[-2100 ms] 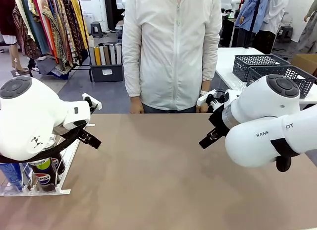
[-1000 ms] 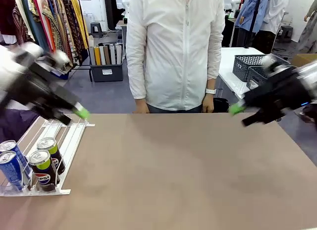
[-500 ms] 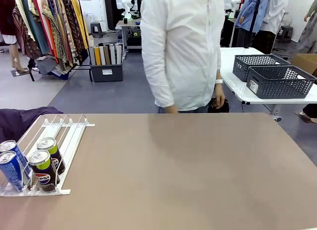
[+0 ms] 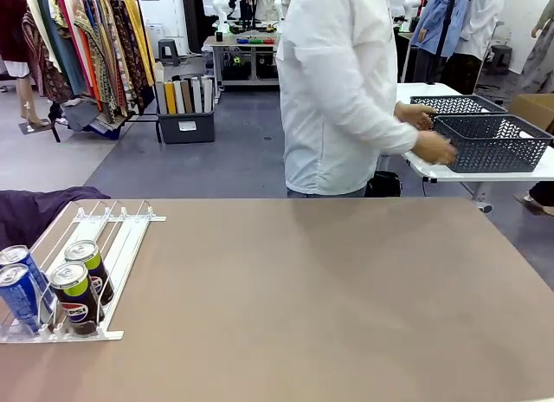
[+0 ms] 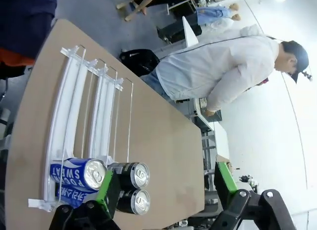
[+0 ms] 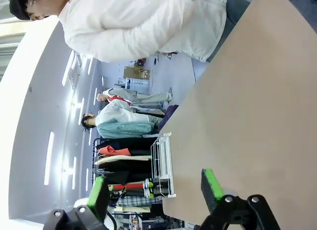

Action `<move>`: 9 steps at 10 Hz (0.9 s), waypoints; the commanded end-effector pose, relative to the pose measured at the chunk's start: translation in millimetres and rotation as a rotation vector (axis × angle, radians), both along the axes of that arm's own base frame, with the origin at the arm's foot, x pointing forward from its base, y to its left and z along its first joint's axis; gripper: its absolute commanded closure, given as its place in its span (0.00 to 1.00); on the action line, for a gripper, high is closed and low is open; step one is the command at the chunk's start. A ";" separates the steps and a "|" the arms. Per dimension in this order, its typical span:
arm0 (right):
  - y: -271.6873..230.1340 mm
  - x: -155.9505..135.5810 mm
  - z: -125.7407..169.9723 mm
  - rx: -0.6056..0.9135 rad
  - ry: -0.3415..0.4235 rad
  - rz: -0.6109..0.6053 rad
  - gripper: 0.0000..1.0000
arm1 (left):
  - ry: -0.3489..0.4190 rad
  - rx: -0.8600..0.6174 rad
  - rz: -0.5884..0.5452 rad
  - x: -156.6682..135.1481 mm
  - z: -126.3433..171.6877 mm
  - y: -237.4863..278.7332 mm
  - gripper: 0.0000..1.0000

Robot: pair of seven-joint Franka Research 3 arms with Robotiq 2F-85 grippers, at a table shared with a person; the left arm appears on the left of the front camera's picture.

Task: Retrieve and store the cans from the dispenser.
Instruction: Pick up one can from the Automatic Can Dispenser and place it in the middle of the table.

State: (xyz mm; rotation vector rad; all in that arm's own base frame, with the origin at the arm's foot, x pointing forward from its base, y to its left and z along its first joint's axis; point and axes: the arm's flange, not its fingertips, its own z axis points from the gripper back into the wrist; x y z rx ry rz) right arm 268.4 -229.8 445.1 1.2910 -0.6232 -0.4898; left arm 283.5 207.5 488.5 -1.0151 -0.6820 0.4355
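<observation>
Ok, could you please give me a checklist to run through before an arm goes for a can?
1. Left gripper open: ok.
2. Right gripper open: ok.
3. Cans standing at the near end of the rack: ok, two blue, two black.
4. Person's hands away from the rack: ok, they are at the baskets.
5. A basket on our table for storing: not ok, both sit on the side table.

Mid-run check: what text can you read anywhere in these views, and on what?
"pepsi": black drink can with lime-green band, front view.
"SWEA", cut off: blue drink can with white lettering, left wrist view.
White label on dark grey lattice plastic basket: too small to read.
</observation>
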 end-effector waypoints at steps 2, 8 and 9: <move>-1.3 -5.9 15.6 -0.006 -0.030 -0.009 0.00 | -0.030 -0.001 -0.026 -4.5 5.9 -1.3 0.00; -1.3 -5.9 15.6 -0.006 -0.030 -0.009 0.00 | 0.244 0.278 -0.172 -10.8 24.1 -23.2 0.00; -1.3 -5.9 15.6 -0.006 -0.030 -0.009 0.00 | 0.350 0.462 -0.222 -15.0 33.0 -48.4 0.00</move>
